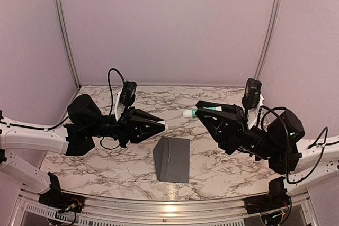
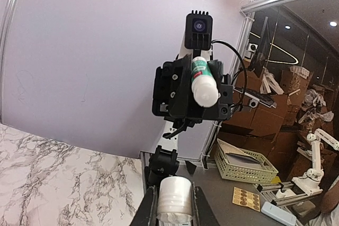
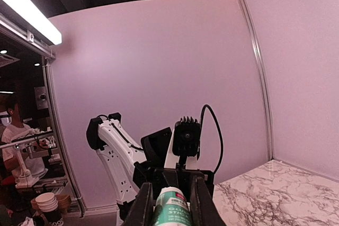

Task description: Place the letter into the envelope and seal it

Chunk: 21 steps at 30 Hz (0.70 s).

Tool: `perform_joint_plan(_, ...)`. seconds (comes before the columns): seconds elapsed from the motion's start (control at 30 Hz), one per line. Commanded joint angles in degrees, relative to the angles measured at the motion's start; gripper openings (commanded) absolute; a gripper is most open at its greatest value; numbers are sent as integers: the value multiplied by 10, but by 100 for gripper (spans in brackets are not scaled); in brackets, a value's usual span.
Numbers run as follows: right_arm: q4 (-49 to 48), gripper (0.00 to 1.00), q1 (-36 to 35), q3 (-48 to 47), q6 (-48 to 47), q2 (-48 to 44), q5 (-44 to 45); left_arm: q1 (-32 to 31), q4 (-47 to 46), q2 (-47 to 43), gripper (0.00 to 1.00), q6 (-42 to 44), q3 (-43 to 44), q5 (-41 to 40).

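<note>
Both arms hang above the table (image 1: 222, 170), facing each other. The right claw (image 1: 204, 114) is clamped on the white-and-green tube (image 1: 189, 113), with the free end pointing toward 9 o'clock. The left claw (image 1: 159, 125) is pinched tight on a small white cylinder (image 2: 175, 199), which looks like the tube's cap, and there's a gap between the two. My guess is the cap's held aside so the glue end is free for the flap. The envelope (image 1: 174, 161) lies flat at 6 o'clock just below them, and its left part looks folded up. I can't see the letter anywhere, so it's probably tucked inside.
</note>
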<state>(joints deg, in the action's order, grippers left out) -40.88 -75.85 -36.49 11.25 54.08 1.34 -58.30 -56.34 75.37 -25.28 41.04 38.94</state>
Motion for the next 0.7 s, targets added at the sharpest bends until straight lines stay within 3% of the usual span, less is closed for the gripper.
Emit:
perform_joint_plan(0.0,-13,0,4,4,23,-29,-7,4,-23,-5,0,1,-1,-2)
perform_joint_plan(0.27,16,0,4,7,29,-50,-7,34,15,-21,0,-1,-37,-60)
perform_joint_plan(0.43,57,0,4,1,20,-55,9,35,194,-59,0,49,-51,-268)
perform_joint_plan(0.67,144,0,4,-23,0,-19,117,35,343,-53,0,18,-72,-487)
